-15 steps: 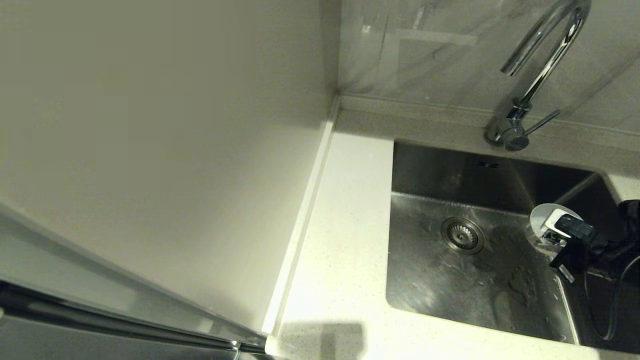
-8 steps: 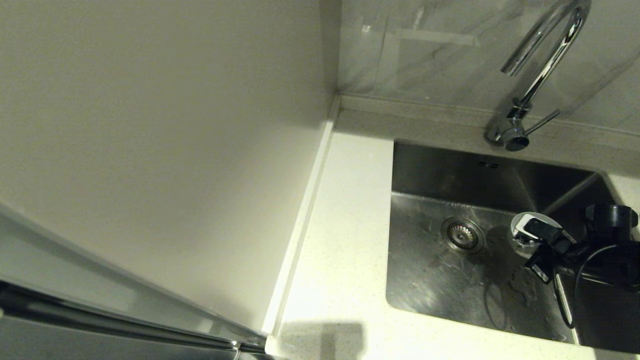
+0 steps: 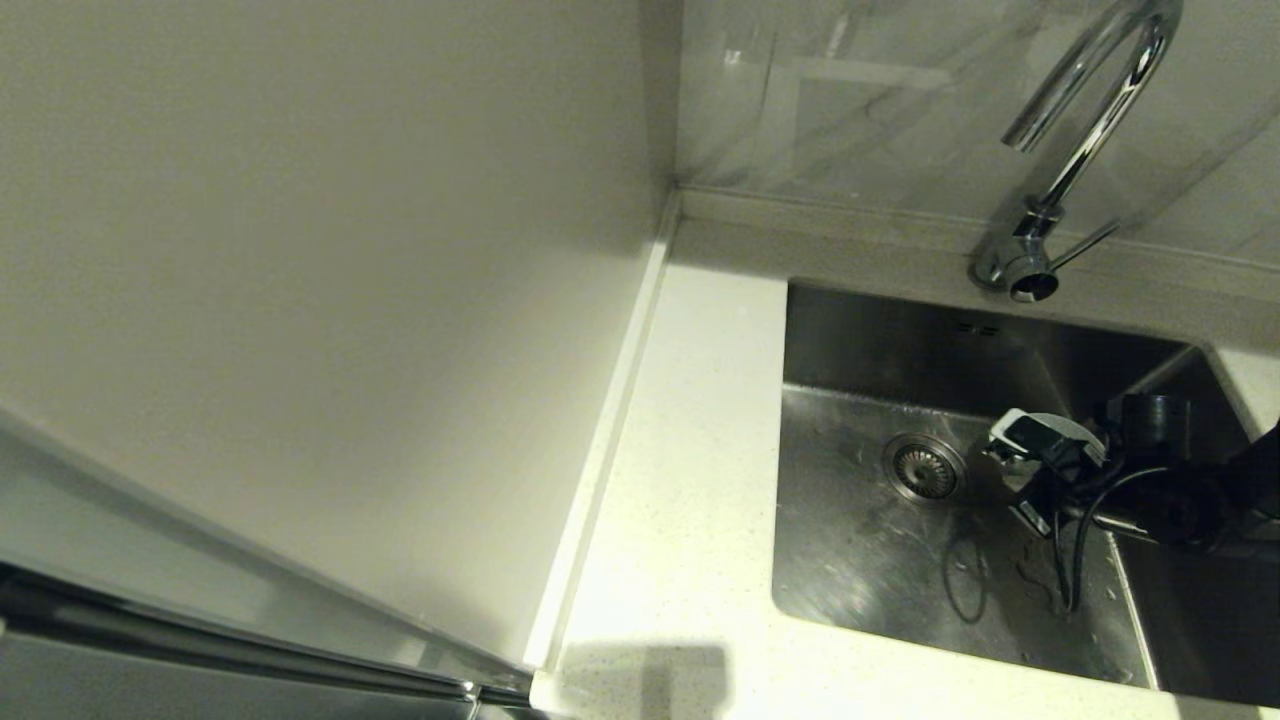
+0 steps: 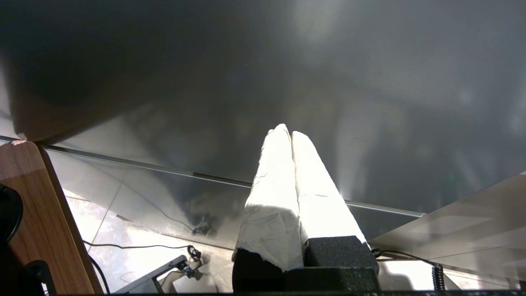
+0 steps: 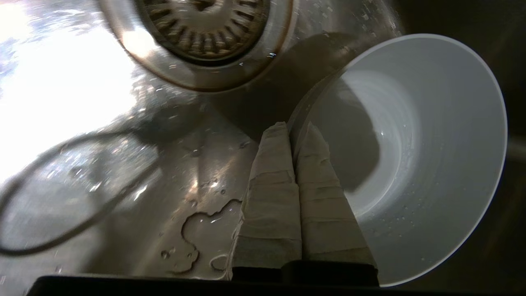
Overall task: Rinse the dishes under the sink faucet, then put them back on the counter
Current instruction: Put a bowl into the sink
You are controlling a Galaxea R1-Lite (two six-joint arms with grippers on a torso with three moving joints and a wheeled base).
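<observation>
Bowl (image 5: 431,164) rim pinched by right hand (image 5: 294,131)

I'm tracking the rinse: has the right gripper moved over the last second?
Yes. The right gripper, shut on the bowl, has moved across the sink toward the drain.

**Count at the sink**

One bowl (image 5: 427,164), pale grey-blue. One sink (image 3: 900,560) with one drain (image 3: 924,468) left of its centre and two overflow slots (image 3: 975,328) toward 12 o'clock. One faucet (image 3: 1080,140). One worktop (image 3: 690,480). Two grippers: right (image 5: 294,131), left (image 4: 286,132).
</observation>
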